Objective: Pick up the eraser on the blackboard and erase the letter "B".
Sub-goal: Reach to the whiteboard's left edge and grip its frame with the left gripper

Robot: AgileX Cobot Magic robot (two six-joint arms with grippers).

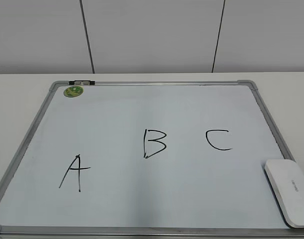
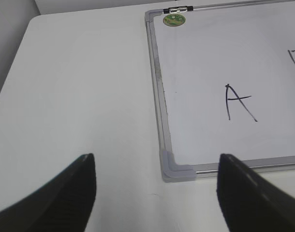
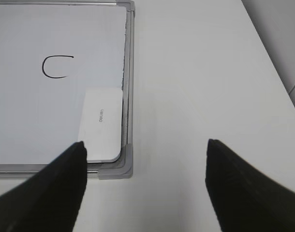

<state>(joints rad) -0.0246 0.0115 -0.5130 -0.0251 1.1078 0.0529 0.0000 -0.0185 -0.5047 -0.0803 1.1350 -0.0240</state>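
The blackboard (image 1: 157, 199) is a pale board with a silver frame, lying flat on the white table. The letter "B" (image 1: 154, 143) is drawn in black at its middle, between an "A" (image 1: 75, 173) and a "C" (image 1: 219, 140). The white eraser (image 1: 290, 190) lies on the board's front right corner; it also shows in the right wrist view (image 3: 102, 123). My right gripper (image 3: 145, 186) is open and empty, above the table just in front of that corner. My left gripper (image 2: 154, 188) is open and empty by the board's front left corner (image 2: 177, 169). Neither gripper shows in the exterior view.
A small green round magnet (image 1: 73, 91) sits at the board's far left corner, next to a black and silver clip (image 1: 82, 82) on the frame. White table (image 3: 200, 87) lies right of the board and left of it (image 2: 80, 87). A grey wall stands behind.
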